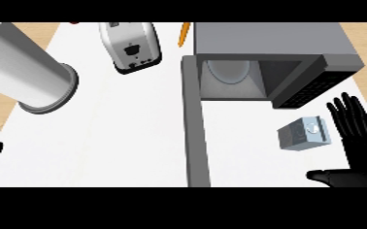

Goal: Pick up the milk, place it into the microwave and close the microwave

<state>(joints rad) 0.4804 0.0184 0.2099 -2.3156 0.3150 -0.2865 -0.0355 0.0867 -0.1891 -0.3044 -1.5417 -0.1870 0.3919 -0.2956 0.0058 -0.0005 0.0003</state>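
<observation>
Right hand point(353, 136) spread wide, fingers straight, holding nothing — milk point(304, 133) just beside; microwave point(272, 63) door open.

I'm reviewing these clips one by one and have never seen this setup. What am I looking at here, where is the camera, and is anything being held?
The single picture looks steeply down from a humanoid robot's head onto a white kitchen counter. The black shape at lower right is the robot's right hand, fingers straight and open, holding nothing. Just to its left stands the small grey milk carton. Behind it is the microwave, its door swung open toward the camera, with a round plate inside. A toaster and a large metal cylinder stand further left. The left hand is not in view.
</observation>
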